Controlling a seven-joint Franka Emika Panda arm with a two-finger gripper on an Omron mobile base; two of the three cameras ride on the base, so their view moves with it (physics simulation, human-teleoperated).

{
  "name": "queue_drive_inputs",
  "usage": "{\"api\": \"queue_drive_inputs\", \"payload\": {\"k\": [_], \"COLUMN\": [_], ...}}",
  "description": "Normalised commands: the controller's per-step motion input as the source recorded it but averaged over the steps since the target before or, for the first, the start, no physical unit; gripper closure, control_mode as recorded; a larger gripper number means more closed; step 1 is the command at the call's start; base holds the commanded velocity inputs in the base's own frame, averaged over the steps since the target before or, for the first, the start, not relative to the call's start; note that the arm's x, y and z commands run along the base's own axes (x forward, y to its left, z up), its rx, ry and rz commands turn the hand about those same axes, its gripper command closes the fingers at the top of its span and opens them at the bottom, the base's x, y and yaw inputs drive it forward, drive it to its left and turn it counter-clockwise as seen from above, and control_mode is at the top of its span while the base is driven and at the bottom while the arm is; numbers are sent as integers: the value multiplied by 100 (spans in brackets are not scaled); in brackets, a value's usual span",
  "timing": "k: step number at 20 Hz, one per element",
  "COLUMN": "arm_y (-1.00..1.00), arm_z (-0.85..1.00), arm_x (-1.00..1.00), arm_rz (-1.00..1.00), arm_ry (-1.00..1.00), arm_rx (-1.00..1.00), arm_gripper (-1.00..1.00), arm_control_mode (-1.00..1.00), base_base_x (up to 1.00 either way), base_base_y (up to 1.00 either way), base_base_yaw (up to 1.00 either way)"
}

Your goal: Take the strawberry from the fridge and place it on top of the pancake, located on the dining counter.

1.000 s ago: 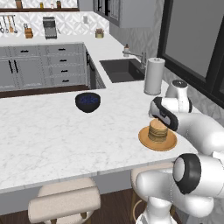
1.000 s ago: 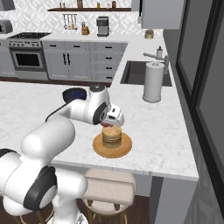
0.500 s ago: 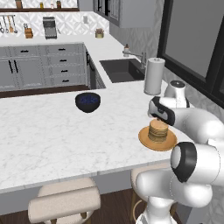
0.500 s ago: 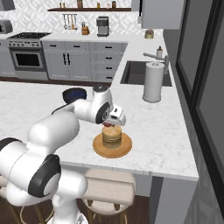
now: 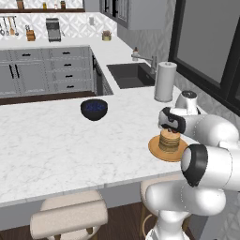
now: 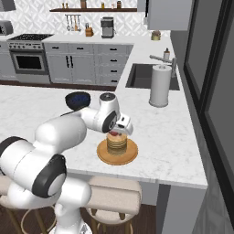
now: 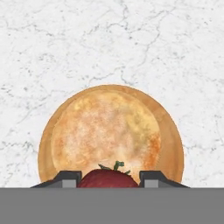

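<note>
Left base view: set behind the arm on its left, high, facing forward and down across the tabletop (image 5: 56,145); arm rises at lower right of frame. Right base view: behind the arm on its right, same downward tilt, arm at lower left, tabletop (image 6: 173,137) running to the right edge. Both share the pancake (image 5: 169,139) (image 6: 117,142), the dark blue bowl (image 5: 94,109) (image 6: 78,99) and the sink corner. Hand view: very near, looking straight down on the pancake (image 7: 105,131), fingers (image 7: 65,178) at bottom edge.
</note>
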Motion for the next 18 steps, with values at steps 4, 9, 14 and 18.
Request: {"api": "queue_drive_inputs", "payload": {"k": [4,9,14,18], "arm_y": [-5,0,0,0], "arm_z": [-13,-2,-15,-21], "arm_x": [20,7,0,0], "arm_rz": [0,0,0,0], "arm_ry": [0,0,0,0], "arm_rx": [0,0,0,0], "arm_gripper": [100,100,100,100], "arm_control_mode": [-100,-100,-100,-100], "base_base_x": [0,0,0,0], "base_base_y": [0,0,0,0], "base_base_yaw": [0,0,0,0]}}
